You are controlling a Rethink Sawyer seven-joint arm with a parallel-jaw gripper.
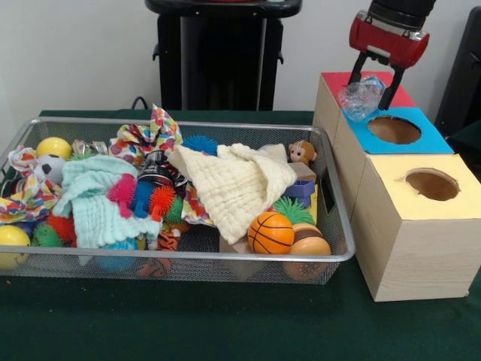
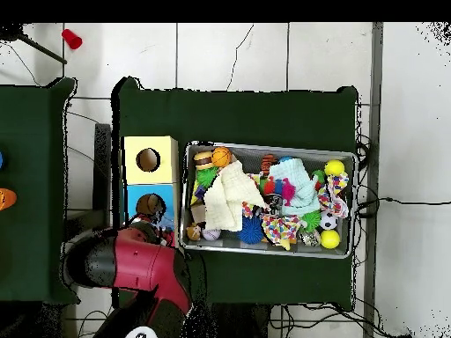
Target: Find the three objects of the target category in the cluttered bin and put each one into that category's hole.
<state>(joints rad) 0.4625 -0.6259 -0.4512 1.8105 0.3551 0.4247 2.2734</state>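
I am looking at a plain pale wall (image 1: 75, 53) sitting behind the table (image 1: 225, 323), whose dark green cloth is covering the whole top. From overhead, a white tiled floor (image 2: 264, 53) is showing around it, with black cables (image 2: 396, 202) trailing across the tiles. A second green table (image 2: 26, 176) is standing to one side, and a small red cup (image 2: 71, 39) is lying on the floor.

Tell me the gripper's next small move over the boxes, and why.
Probably close on the plastic item to pick it up. A crumpled clear plastic item lies between the open fingers at the boundary of the red panel and the blue one, not yet centred over the opening, so it still has to be lifted off the box top.
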